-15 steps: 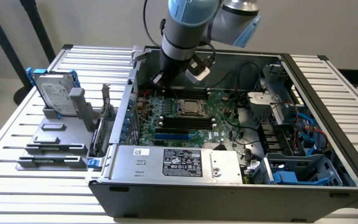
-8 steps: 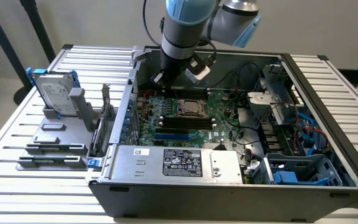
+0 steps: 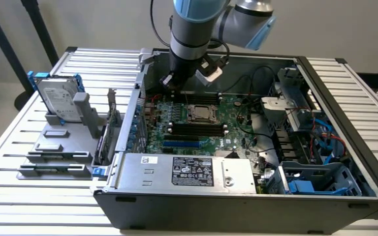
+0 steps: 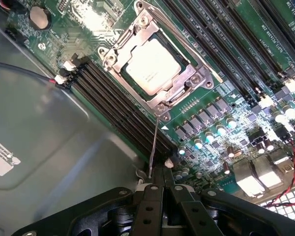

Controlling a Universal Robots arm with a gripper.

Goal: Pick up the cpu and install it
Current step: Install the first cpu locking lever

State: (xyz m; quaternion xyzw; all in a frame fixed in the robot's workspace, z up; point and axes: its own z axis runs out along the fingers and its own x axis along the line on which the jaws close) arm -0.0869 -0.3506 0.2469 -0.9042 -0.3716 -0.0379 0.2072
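The cpu is a small silver-topped square lying flat in its socket on the green motherboard, framed by the metal load plate. My gripper hangs inside the open computer case, over the board's far edge and beyond the socket. Its black fingers are pressed together, shut. A thin wire lever runs from the socket corner to the fingertips. It is not pinched between them.
Black memory slots lie beside the socket. A silver power supply fills the case front, and drive cages with cables stand at the exterior view's right. A hard drive in a blue frame stands on a grey fixture outside.
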